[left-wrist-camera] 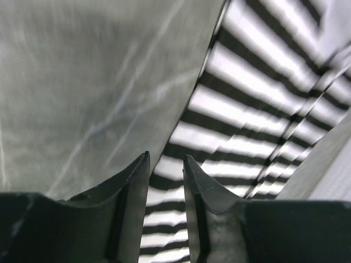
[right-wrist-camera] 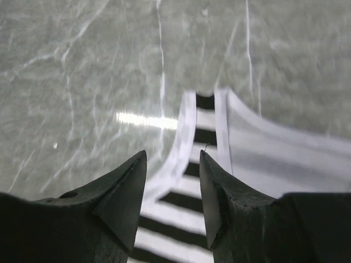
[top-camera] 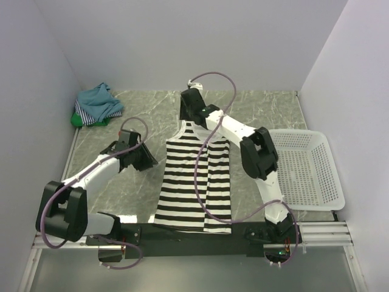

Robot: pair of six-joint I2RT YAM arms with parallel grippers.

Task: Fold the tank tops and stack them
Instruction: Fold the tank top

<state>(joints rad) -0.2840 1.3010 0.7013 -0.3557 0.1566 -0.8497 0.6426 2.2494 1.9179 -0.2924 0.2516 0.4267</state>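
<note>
Top view and 2 wrist views of a marbled grey-green tabletop (top-camera: 267,112).

(a) The black-and-white striped tank top (top-camera: 176,188) lies flat along the middle of the tabletop. Its straps point to the far edge and its hem reaches the near edge. It appears doubled lengthwise, with a seam-like line running down its centre.

(b) The left hand (left-wrist-camera: 166,156) is over the tabletop at the left edge of the striped cloth. Its fingers stand a narrow gap apart with no cloth pinched between them.

(c) The right hand (right-wrist-camera: 173,153) is over the strap end of the same top, toward the far edge. Its fingers stand somewhat wider apart, and a white-bound strap lies on the tabletop below the gap, not gripped.

(d) The other tank tops sit heaped in the far left corner: a teal-blue top (top-camera: 100,99) uppermost, a thin blue-white striped one (top-camera: 91,117) and a green one (top-camera: 76,119) showing beneath it.

(e) A white lattice basket (top-camera: 304,170) overhangs the right edge.

(f) A purple cable (top-camera: 197,173) from the right arm crosses above the striped top.
</note>
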